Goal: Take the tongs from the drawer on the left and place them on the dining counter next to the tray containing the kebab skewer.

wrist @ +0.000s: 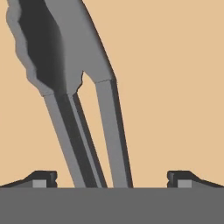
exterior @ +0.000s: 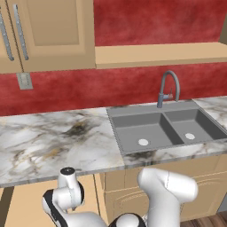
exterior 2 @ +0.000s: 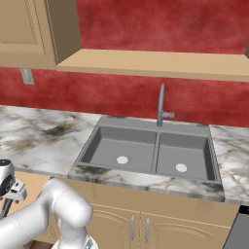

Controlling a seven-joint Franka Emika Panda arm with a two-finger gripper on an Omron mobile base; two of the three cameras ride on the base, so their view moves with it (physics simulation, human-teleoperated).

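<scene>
In the hand view the grey metal tongs lie close below me on the tan floor of the drawer. Their broad scalloped ends are at the top left, and the two narrow arms run down between my fingertips. My gripper is open, one fingertip to the left of the arms and the other to the right, neither touching them. In the left base view my wrist is low, under the front edge of the marble worktop. The tray and the dining counter are out of view.
A grey double sink with a curved faucet is set into the worktop on the right. Tan cabinet doors stand below it. Upper cabinets, a shelf and a wall outlet line the red wall.
</scene>
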